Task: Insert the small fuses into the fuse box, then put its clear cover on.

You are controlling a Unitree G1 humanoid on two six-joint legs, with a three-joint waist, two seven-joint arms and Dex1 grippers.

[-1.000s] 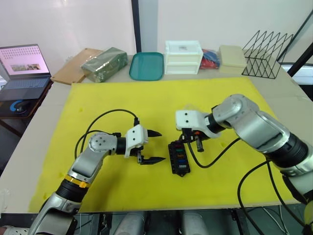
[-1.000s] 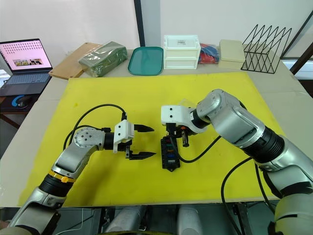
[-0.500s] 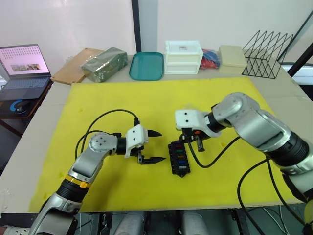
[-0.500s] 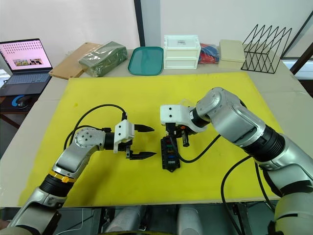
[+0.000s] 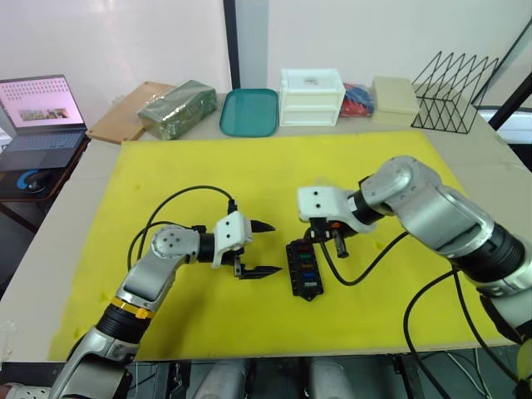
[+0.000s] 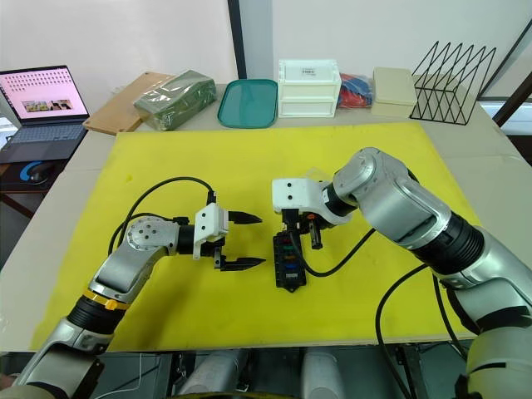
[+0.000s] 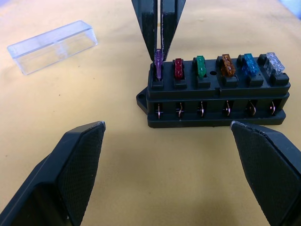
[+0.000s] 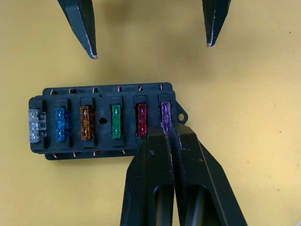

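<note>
Counter and items resting on it

A yellow mat (image 5: 249, 174) covers most of the counter (image 5: 71, 187); on the mat lie the fuse box (image 5: 302, 268) and the clear cover (image 7: 51, 45). Along the counter's far edge, beyond the mat, sit a wooden board (image 5: 125, 116), green packet (image 5: 176, 108), teal tray (image 5: 249, 112), white drawer unit (image 5: 312, 97), beige box (image 5: 395, 98) and black wire rack (image 5: 453, 91).
</note>
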